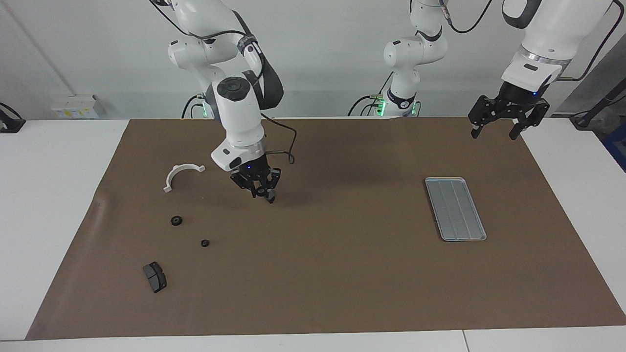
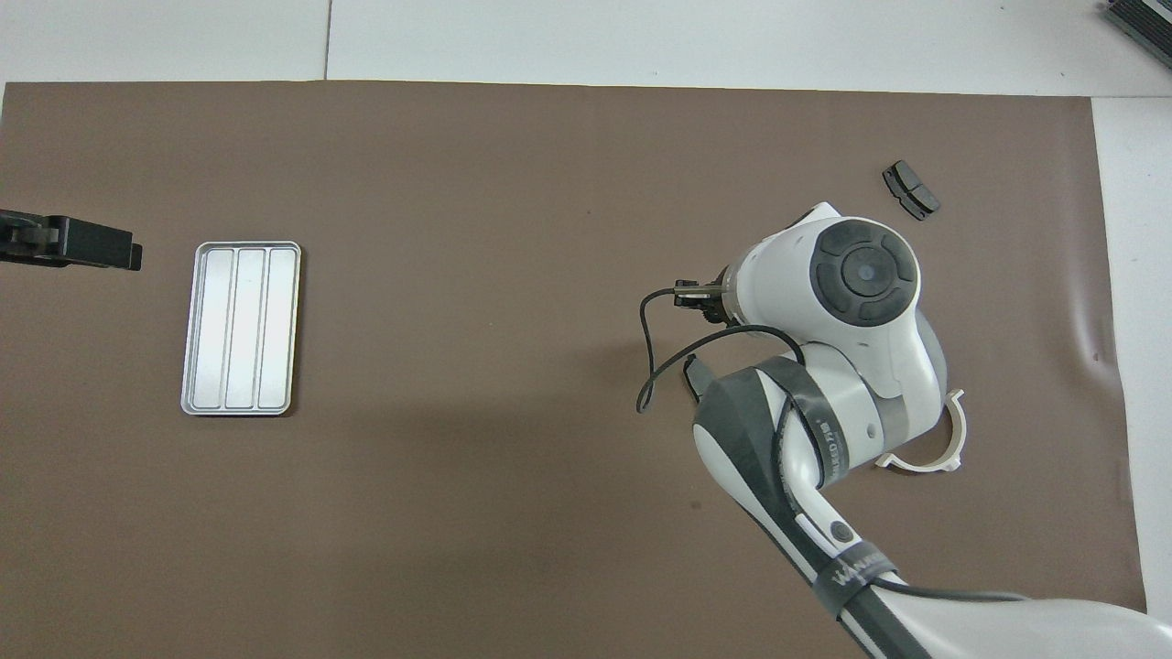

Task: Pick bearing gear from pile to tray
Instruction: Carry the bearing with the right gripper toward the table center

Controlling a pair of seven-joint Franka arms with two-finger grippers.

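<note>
Two small black gears [image 1: 176,220] [image 1: 205,243] lie on the brown mat toward the right arm's end, with a dark grey brake pad [image 1: 155,276] [image 2: 910,189] farther from the robots and a white half-ring bracket [image 1: 182,175] [image 2: 952,439] nearer to them. My right gripper [image 1: 262,189] hangs low over the mat beside this pile, its fingers close together on a small dark part [image 1: 270,195] whose kind I cannot make out. The overhead view hides the gears under the right arm. The silver ribbed tray [image 1: 455,209] [image 2: 242,328] lies toward the left arm's end and holds nothing. My left gripper [image 1: 508,122] [image 2: 69,243] waits open, raised beside the tray.
The brown mat [image 1: 342,274] covers most of the white table. A black cable [image 2: 655,357] loops from the right wrist.
</note>
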